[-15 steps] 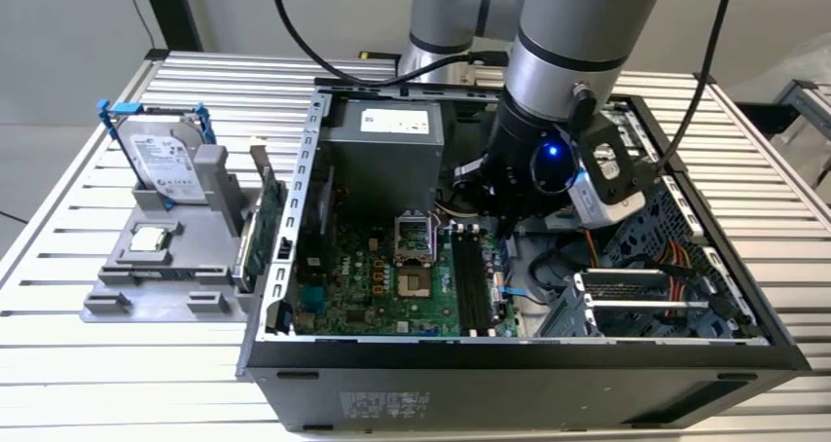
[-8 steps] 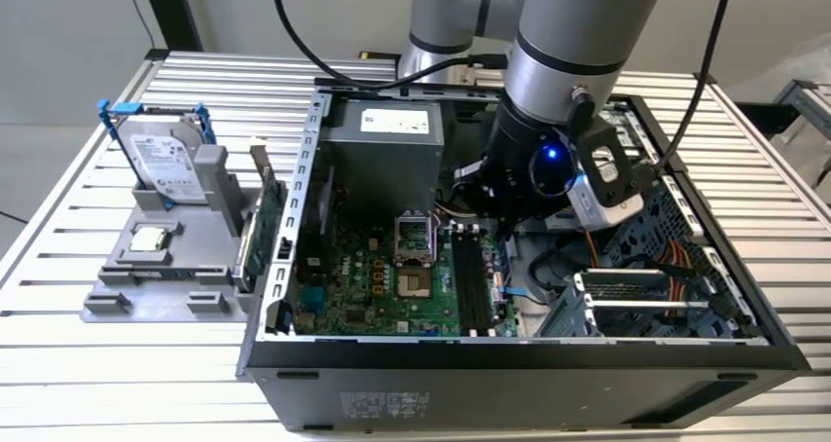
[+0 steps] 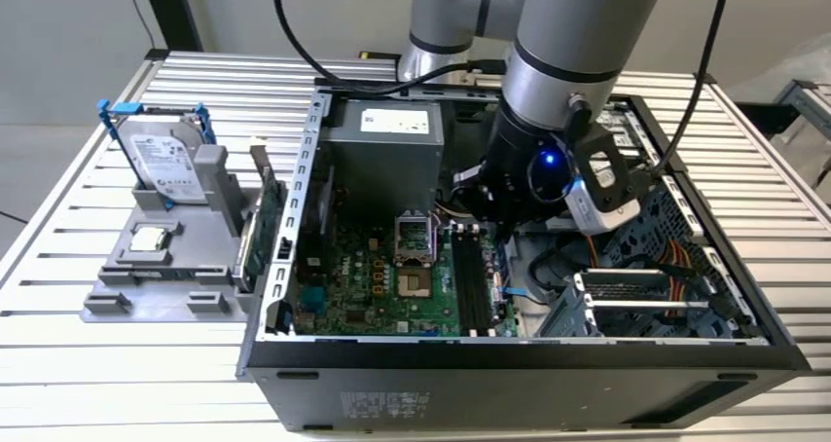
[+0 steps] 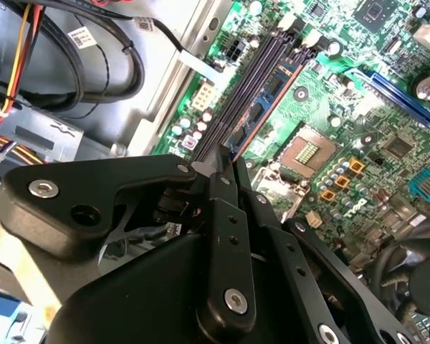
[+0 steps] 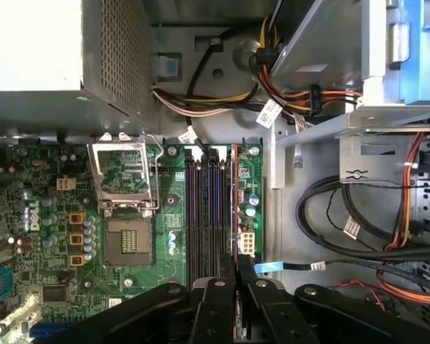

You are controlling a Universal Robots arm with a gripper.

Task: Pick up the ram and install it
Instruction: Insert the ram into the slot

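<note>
The pick-up half looks done. In both wrist views the pincer (image 5: 236, 269) is closed on the ram (image 5: 234, 208), which shows edge-on as a thin strip with an orange-brown rim between the fingers (image 5: 218, 301). In the second wrist view the same strip (image 4: 269, 107) runs out from the pincer (image 4: 226, 161) along the slots (image 4: 247, 86), parallel to them. The stick lies over the slot on the side away from the socket (image 5: 129, 244), while the other slots (image 5: 201, 215) stand bare. In the exterior view the arm (image 3: 559, 72) reaches down into the open case (image 3: 520, 364), its wrist above the board at about 1 o'clock from the socket (image 3: 413, 284). The slots (image 3: 474, 286) lie at 3 o'clock from that socket. Out on the bench (image 3: 78, 364), at 9 o'clock from the case, the holder (image 3: 143, 286) carries the drive (image 3: 162, 165), and a green card (image 3: 267, 228) stands beside it. I judge the task well past its middle: the stick is lifted, brought into the case and aligned with its slot. What I cannot tell is whether its lower edge has entered the slot or only hangs just above it — the edge-on look hides the gap. The latches at the slot ends are too small to read, so nothing shows it pressed home. Seating and letting go appear to be the part left.
</note>
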